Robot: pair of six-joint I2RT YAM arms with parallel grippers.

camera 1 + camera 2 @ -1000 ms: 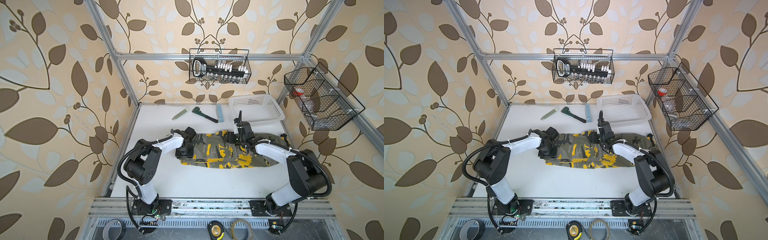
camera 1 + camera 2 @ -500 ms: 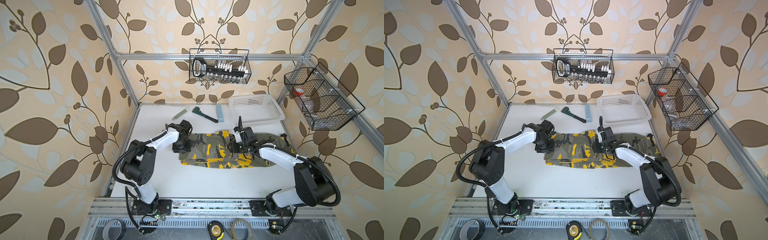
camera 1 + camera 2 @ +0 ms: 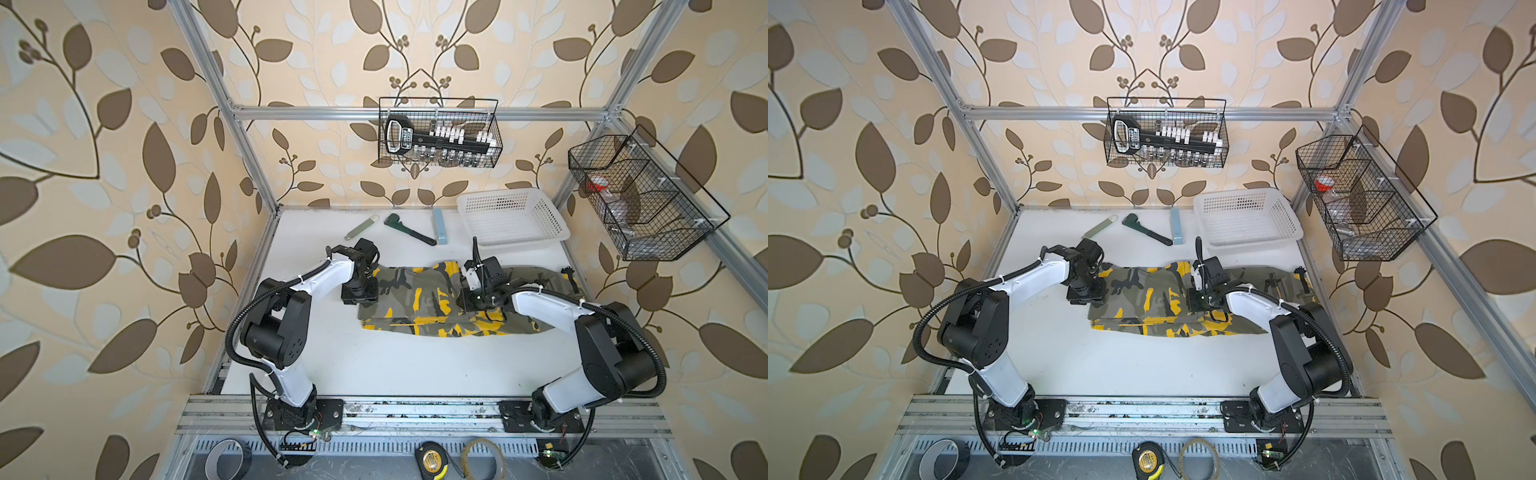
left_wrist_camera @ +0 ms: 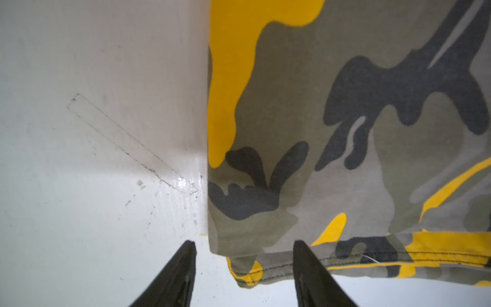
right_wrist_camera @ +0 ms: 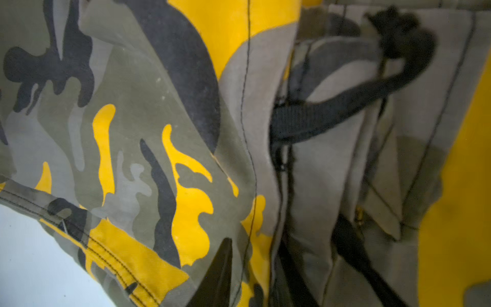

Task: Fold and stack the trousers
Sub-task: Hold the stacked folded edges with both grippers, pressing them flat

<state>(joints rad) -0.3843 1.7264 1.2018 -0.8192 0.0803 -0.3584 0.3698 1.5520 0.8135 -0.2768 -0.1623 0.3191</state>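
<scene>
The camouflage trousers (image 3: 419, 299) (image 3: 1142, 299) lie lengthwise across the middle of the white table (image 3: 374, 365), doubled over along their length. My left gripper (image 3: 359, 296) (image 3: 1086, 293) hovers at their left end, open. In the left wrist view its fingertips (image 4: 191, 247) straddle the hemmed corner of the trousers (image 4: 345, 133) without touching it. My right gripper (image 3: 471, 300) (image 3: 1200, 300) presses down on the trousers' middle. In the right wrist view its jaws stand narrow around a raised seam fold of the trousers (image 5: 132, 133), beside a black strap (image 5: 332, 106).
A white plastic basket (image 3: 511, 216) stands at the back right. A black wrench (image 3: 409, 230), a pale blue bar (image 3: 439, 226) and a pale green strip (image 3: 361, 226) lie along the back. Wire baskets (image 3: 440, 133) (image 3: 640, 199) hang on the back and right walls.
My right gripper has come forward and down onto the trousers' middle and its jaws have narrowed on a fold. My left gripper shifted slightly left to the trousers' end.
</scene>
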